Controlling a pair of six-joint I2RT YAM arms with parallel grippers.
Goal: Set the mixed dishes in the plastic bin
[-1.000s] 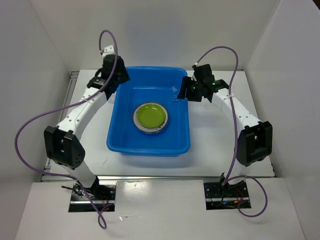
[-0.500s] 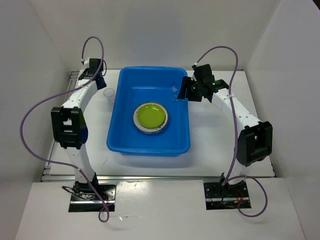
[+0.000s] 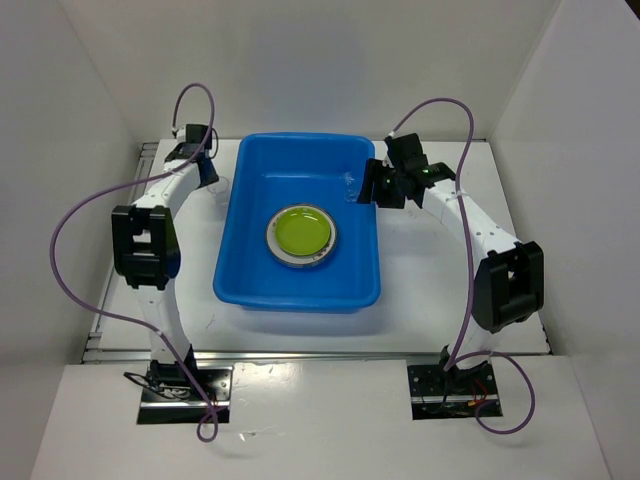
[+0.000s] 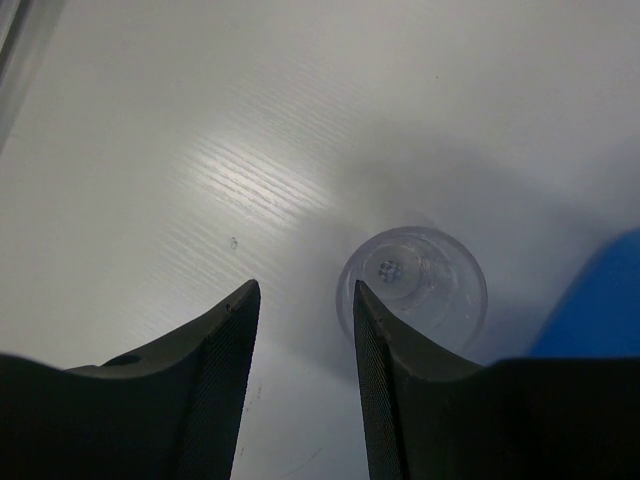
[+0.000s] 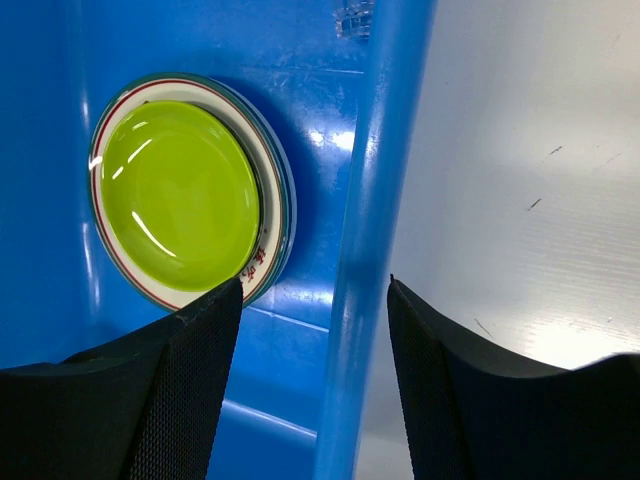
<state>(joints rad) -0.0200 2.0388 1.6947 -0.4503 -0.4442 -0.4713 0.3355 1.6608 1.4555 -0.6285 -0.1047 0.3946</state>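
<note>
The blue plastic bin stands mid-table. In it is a stack of plates with the lime-green plate on top. The right wrist view shows the lime-green plate on a white plate with a lettered rim, and a tiny clear cup at the bin's right wall. My right gripper is open, its jaws either side of the bin's right rim. My left gripper is open over the table left of the bin. A second clear cup stands just right of the gap, partly under the right finger.
The bin's blue wall shows right of the cup in the left wrist view. White walls enclose the table on three sides. A metal rail runs along the left edge, near my left gripper. My right gripper is at the bin's back right.
My left arm has swung from the bin's back left corner out to the table left of the bin, above the clear cup. My right gripper has shifted slightly.
</note>
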